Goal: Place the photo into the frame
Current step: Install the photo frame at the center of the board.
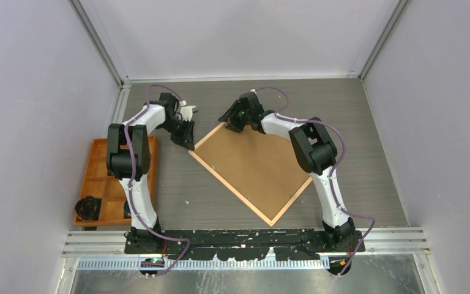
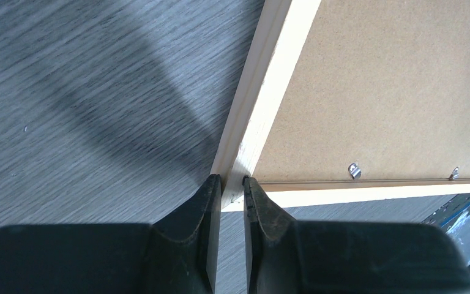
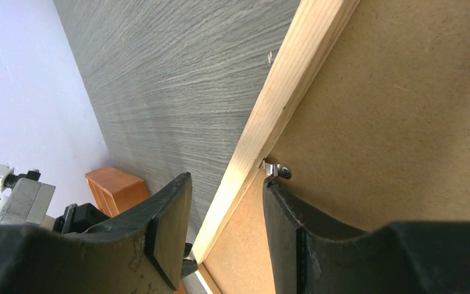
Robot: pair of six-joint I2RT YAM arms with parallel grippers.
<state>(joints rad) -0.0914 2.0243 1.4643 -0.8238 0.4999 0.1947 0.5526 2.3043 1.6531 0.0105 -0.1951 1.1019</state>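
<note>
The frame lies face down on the table as a diamond, with the brown backing board filling it. The photo is out of view. My left gripper is at the frame's left corner. In the left wrist view its jaws are shut on the light wood strip right at that corner. My right gripper is partway along the far-left side. It stands open astride the strip, one fingertip against a small metal tab on the board.
An orange compartment tray stands at the left edge with a black object in a near compartment. Two more metal tabs sit along the board's edge. Walls close the table on three sides.
</note>
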